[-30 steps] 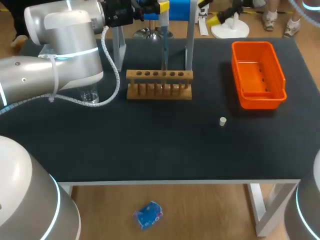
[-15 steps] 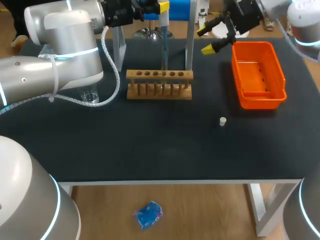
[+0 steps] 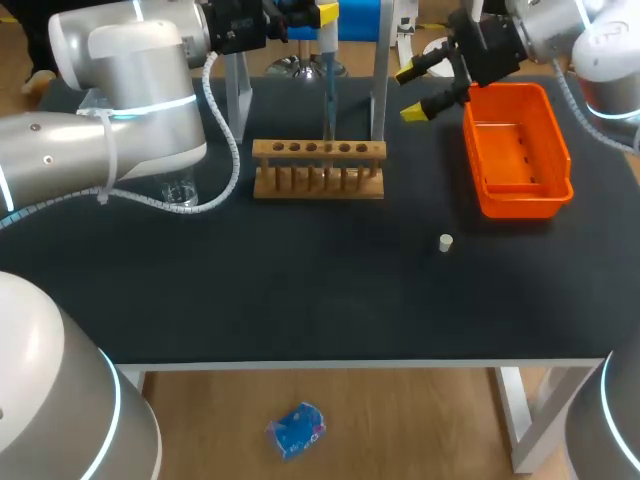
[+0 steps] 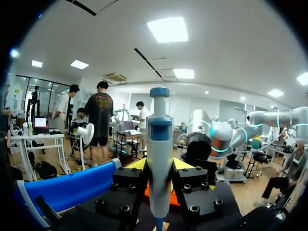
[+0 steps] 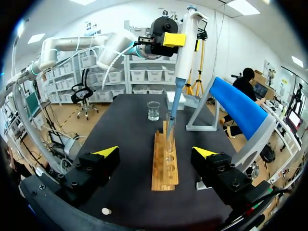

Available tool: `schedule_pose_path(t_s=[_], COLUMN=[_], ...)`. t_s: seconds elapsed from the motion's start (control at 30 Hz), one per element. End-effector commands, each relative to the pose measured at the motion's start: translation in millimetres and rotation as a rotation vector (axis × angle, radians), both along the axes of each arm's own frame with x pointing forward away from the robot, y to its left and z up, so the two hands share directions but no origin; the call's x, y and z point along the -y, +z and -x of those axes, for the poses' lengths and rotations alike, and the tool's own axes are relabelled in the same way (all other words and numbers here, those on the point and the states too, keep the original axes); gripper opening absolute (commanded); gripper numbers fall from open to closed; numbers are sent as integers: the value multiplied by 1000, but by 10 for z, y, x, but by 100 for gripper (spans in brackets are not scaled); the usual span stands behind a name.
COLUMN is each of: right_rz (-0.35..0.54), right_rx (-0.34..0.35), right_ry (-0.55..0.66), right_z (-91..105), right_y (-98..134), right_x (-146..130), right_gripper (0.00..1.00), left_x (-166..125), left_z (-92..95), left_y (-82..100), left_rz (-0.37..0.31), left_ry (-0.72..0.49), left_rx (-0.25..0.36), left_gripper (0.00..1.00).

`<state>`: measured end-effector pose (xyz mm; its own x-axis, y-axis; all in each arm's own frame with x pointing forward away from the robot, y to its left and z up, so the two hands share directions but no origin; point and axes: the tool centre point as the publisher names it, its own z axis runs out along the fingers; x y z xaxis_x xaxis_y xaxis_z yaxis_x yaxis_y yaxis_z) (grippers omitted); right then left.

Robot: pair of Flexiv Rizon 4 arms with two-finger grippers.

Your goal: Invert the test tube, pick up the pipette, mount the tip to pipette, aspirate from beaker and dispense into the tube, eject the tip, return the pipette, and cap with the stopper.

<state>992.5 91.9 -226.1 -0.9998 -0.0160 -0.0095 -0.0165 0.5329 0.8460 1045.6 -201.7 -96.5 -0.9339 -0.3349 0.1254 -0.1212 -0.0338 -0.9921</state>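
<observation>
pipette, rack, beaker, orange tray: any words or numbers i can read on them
None can be read.
pipette: white and blue, no print shows.
rack: bare wood.
tray: plain orange.
beaker: any marks are too small to read.

A rectangular table with a matte black top (image 3: 300,300) and white metal legs (image 3: 518,412) stands on a light brown wood-pattern floor (image 3: 400,425). Above the table, a white ceiling (image 4: 231,57) carries bright rectangular light panels (image 4: 167,30). Beyond the table's far end, white shelving with pale storage bins (image 5: 144,74) lines a white wall (image 5: 144,19).
</observation>
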Motion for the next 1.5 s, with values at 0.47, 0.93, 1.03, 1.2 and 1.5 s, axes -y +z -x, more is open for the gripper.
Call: schedule_pose_path(t_s=[0.47,0.93,1.03,1.2,1.5], right_rz=[1,1,1,1,1], right_rx=[1,1,1,1,1], right_ry=[-1,-1,-1,-1,-1], right_z=[7,7,7,7,7], right_y=[3,3,3,3,3], right_x=[8,8,8,8,8], right_gripper=[100,100,100,100,100], left_x=[6,16,26,33,22], left_z=[6,27,46,59,78], left_y=[3,46,58,76,151], left_rz=[1,2,-8,-29,-41], left_ry=[3,-16,-24,-31,-31], left_rx=[0,40,49,57,66], left_gripper=[0,0,0,0,0])
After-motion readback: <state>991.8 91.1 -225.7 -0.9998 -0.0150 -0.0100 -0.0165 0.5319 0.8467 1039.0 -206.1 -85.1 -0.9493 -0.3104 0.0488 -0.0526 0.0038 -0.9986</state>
